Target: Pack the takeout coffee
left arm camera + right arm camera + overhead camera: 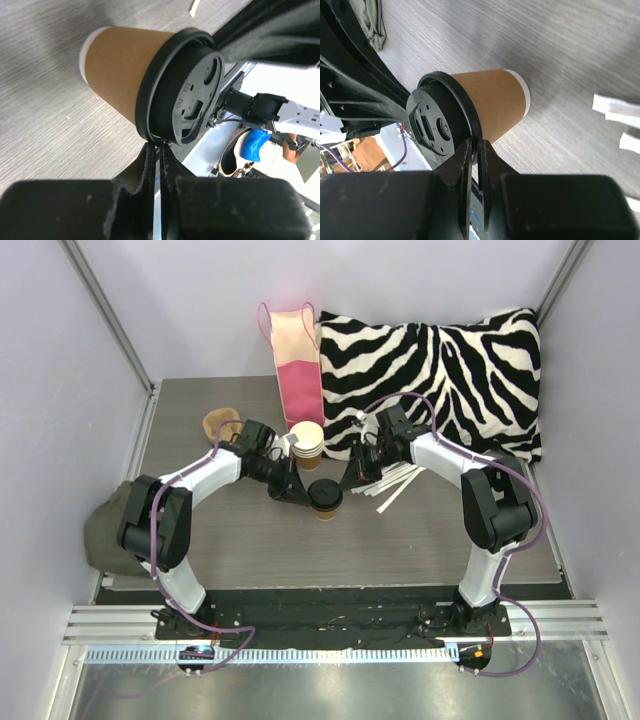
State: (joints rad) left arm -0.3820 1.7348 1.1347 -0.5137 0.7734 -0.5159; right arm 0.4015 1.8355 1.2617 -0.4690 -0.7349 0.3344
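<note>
my left gripper (159, 146) and right gripper (476, 145) pinch the rim of the black lid (192, 95) on the kraft-brown cup (122, 75); bagging into the pink paper bag (298, 360) at the table (240, 540) far edge remains.

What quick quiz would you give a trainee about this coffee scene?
1. True or false: the brown cup lies on its side.
2. What stands by the pink bag? A kettle; B stacked cream cups; C plate.
3. What do the left end effector and right end effector pinch?
Key: 1 false, it stands upright; 2 B; 3 the black lid.
</note>
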